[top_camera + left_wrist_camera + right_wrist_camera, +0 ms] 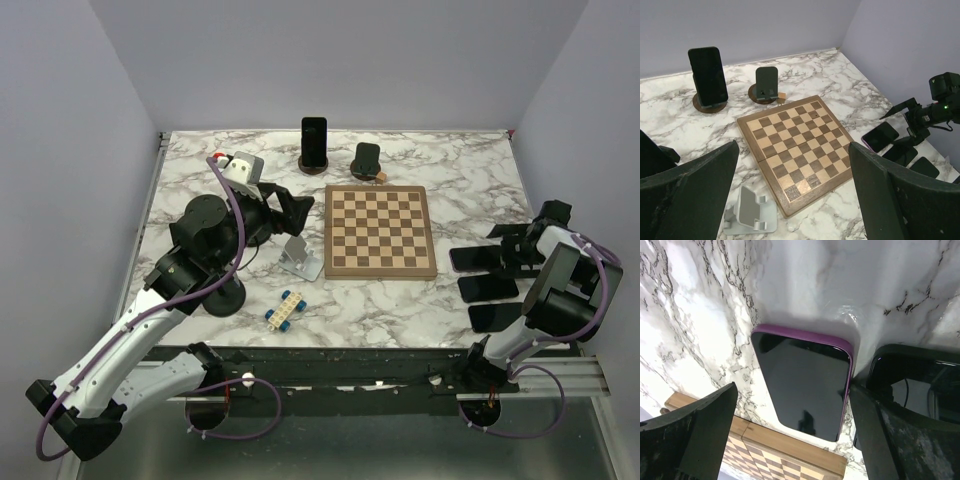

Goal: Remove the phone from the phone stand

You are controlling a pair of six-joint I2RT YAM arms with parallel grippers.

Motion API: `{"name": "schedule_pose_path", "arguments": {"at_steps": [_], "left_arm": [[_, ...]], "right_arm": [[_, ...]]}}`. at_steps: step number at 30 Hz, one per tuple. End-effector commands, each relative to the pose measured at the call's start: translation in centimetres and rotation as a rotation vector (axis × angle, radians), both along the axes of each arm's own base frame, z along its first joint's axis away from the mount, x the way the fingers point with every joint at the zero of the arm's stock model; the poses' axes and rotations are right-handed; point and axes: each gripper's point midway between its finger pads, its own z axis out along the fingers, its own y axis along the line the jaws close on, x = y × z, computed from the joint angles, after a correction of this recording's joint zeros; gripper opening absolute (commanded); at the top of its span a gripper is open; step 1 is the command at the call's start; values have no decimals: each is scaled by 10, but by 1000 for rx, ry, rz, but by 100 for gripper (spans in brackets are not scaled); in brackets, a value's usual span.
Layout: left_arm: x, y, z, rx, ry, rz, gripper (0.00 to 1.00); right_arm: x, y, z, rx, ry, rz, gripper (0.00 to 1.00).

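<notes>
Reference landmark: the chessboard (380,231), lying flat at the centre of the marble table (200,170).

1. Phone (314,138): stands upright in the phone stand (314,163), a round dark base. Both sit beyond the far edge of the chessboard, close to its far-left corner. The screen is dark. Neither gripper touches it.

2. Second stand (368,161): just beyond the far edge of the chessboard, near the middle of that edge, carrying a dark upright plate. Whether it holds a device cannot be determined.

3. Left gripper (297,213): positioned just off the left edge of the chessboard, well short of the phone. The fingers (695,190) are spread wide and hold nothing. In the left wrist view the chessboard fills the gap between them, with the phone further back.

4. Silver stand (300,258): empty, resting on the table beside the near-left corner of the chessboard, below the left gripper.

5. Toy block (285,308): blue and white, on the table near and to the left of the chessboard's near-left corner.

6. Right gripper (507,250): off the right edge of the chessboard. Its fingers (690,435) are spread apart, one to either side of a purple-cased phone (805,385) that lies flat, screen up, just beside the chessboard's right edge. Contact between the fingers and this phone cannot be determined.

7. Two black phones (488,288): lying flat on the table, off the near-right corner of the chessboard, next to the purple-cased phone
</notes>
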Motion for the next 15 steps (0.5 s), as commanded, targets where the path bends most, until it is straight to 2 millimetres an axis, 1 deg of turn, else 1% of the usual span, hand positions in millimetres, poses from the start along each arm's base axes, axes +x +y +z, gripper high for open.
{"name": "schedule_pose_path", "arguments": {"at_steps": [1,10,13,15], "left_arm": [[-5,0,11,-21,-11,-18,99],[-5,0,11,-22,-10,-20,99],[-5,0,11,-24,-9,-20,99],[-5,0,11,-25,-8,-20,99]], "right_arm": [[-13,-17,-15,-71,60,-11,100],[-10,-21,-1,-102,37,-9,100],[-10,-26,9,-137,23,-2,100],[-6,-31,21,-173,-3,16,100]]}}
